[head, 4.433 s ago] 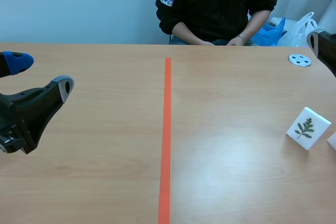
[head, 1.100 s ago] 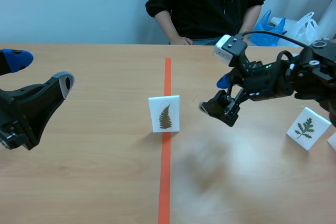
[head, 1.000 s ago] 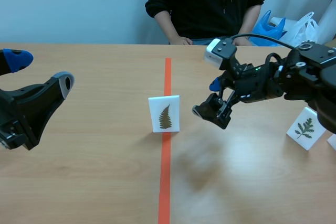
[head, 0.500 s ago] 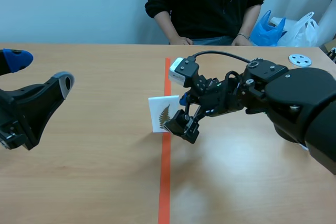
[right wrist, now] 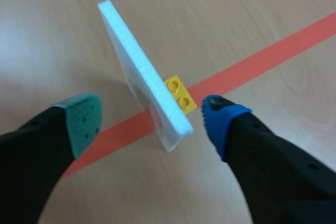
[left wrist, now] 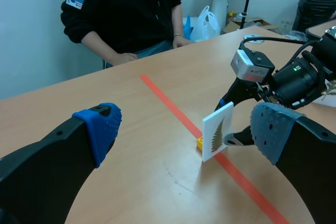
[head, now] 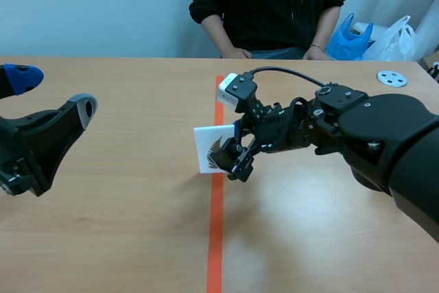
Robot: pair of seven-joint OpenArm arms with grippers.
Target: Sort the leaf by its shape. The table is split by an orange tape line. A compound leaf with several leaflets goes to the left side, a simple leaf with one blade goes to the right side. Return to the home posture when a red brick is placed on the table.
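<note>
A white card (head: pixel 208 143) printed with a dark fern-like leaf of several leaflets stands upright on the orange tape line (head: pixel 215 231), propped on a small yellow brick (right wrist: pixel 180 94). My right gripper (head: pixel 230 154) comes in from the right and is open, one finger on each side of the card. In the right wrist view the card (right wrist: pixel 142 74) is seen edge-on, with gaps to the green pad (right wrist: pixel 81 119) and the blue pad (right wrist: pixel 223 116). My left gripper (head: pixel 55 97) hangs open over the table's left side, well away from the card (left wrist: pixel 218 137).
A person (head: pixel 274 5) sits across the table with hands resting at its far edge. A grey round disc (head: pixel 392 79) lies at the far right. Blue and white plastic bags (head: pixel 374 36) sit behind the table. The right arm (head: pixel 370 135) covers much of the right half.
The card appeared on the tape line after the earliest frame. My right arm has swept from the right side leftward until its open fingers straddle the card. The left arm has not moved.
</note>
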